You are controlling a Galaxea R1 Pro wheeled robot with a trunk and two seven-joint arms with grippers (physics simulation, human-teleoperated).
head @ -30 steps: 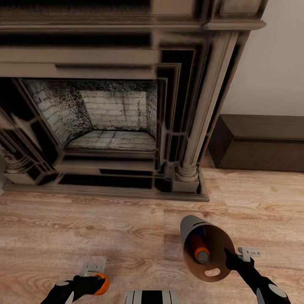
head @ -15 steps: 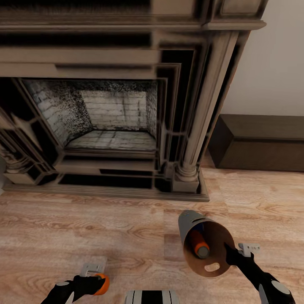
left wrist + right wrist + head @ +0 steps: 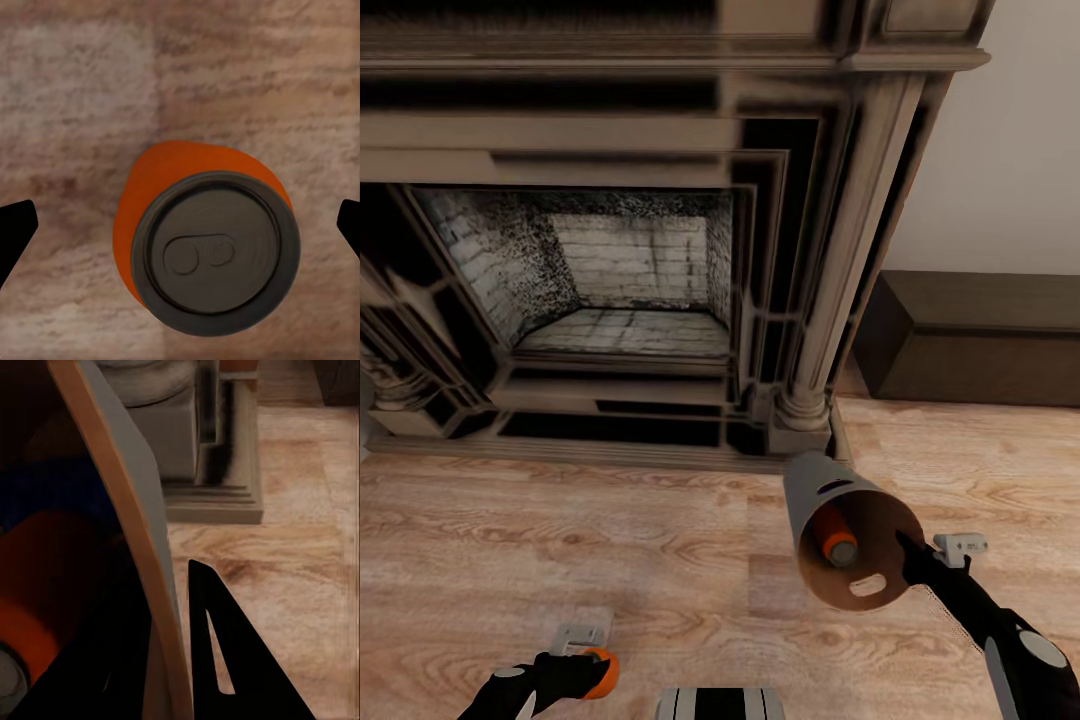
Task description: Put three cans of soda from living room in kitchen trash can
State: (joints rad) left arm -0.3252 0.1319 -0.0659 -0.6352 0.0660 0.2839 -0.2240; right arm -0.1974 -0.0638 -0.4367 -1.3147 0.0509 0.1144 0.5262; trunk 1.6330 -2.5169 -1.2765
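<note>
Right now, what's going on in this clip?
The robot faces the fireplace. Its right gripper holds the trash can by the rim, tipped toward the camera, with an orange can and something blue inside. The left gripper is over another orange soda can on the wood floor.

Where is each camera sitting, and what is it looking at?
Head view: on the robot's head, looking forward and down at the fireplace and wood floor; both arms show, the left gripper and right gripper.
Left wrist view: near the left gripper, looking along its fingers at an orange can on the floor.
Right wrist view: near the right gripper, looking along the trash can rim, with a finger outside it.
Shared: the head and right wrist views both show the trash can with an orange can inside.
</note>
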